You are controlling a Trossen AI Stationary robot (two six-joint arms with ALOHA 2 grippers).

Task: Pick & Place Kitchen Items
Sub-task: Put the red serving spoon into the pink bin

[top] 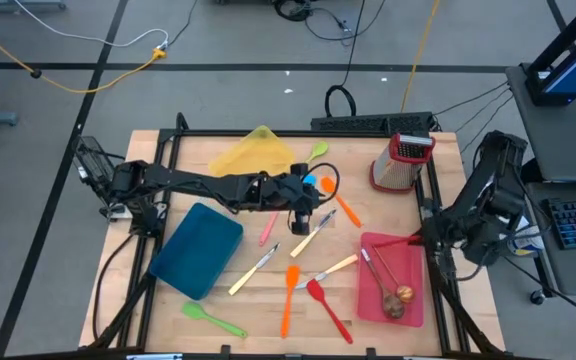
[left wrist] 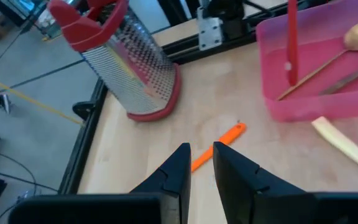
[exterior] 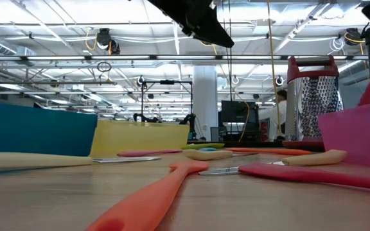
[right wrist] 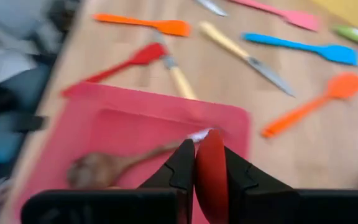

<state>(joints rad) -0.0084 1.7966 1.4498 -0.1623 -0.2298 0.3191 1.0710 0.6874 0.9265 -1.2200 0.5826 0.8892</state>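
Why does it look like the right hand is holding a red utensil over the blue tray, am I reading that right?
Not quite. The right hand is shut on the red utensil, but over the red tray, not the blue tray, which lies on the table's other side. The high view shows it; the right wrist view shows the red tray under the fingers.

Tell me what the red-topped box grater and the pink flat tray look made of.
Red-topped box grater: shiny perforated metal walls, seemingly steel; red top and base look plastic. Pink flat tray: probably plastic, with a smooth, slightly translucent rim.
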